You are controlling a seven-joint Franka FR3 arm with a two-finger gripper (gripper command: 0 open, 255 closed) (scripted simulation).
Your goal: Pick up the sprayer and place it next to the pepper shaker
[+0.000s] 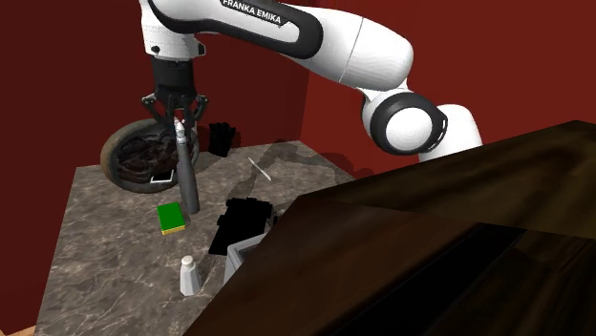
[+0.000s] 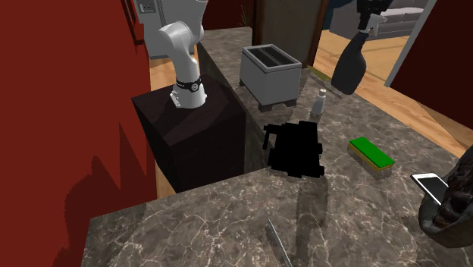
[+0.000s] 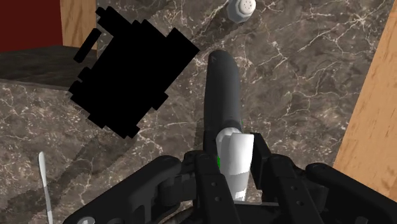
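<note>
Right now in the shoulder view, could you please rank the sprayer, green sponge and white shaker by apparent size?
1. sprayer, clearly largest.
2. green sponge and white shaker look about alike; the shaker stands nearer the camera, so I will not rank them.

Veined stone counter [image 1: 105, 239] with green sponge [image 1: 171, 218], white shaker [image 1: 189, 276], grey box [image 2: 270, 73].

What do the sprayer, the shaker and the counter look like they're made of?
The sprayer is dark grey and smooth with a soft sheen and a white neck; probably plastic. The shaker is plain white with a holed cap; material unclear. The counter is grey-brown with pale veins and looks like polished marble.
</note>
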